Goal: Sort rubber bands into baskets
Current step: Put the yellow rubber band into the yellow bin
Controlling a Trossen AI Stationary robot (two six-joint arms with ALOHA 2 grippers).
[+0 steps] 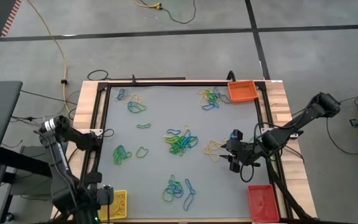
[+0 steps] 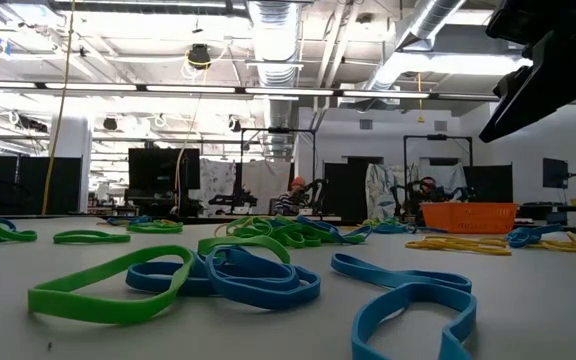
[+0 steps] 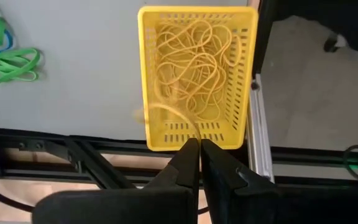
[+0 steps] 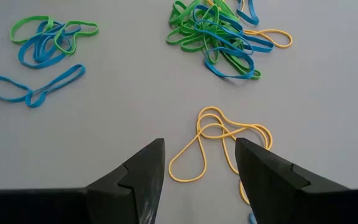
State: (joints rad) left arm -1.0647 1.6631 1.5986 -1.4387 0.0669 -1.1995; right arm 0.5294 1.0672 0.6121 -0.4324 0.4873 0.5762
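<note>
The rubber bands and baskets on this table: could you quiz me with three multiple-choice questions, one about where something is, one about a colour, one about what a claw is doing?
1. Where is the orange basket in the high view?
A. at the table's far right corner
B. in the table's middle
C. at the near left corner

2. What colour are the bands inside the yellow basket?
A. blue
B. yellow
C. green

3. How does the right gripper stand?
A. shut on a blue band
B. open above a small heap of yellow bands
C. inside the red basket

Answers:
1. A, it sits at the top right corner of the grey surface.
2. B, the left wrist view shows only yellow loops in it.
3. B, its two fingers stand apart with the yellow loops between them, nothing held.
</note>
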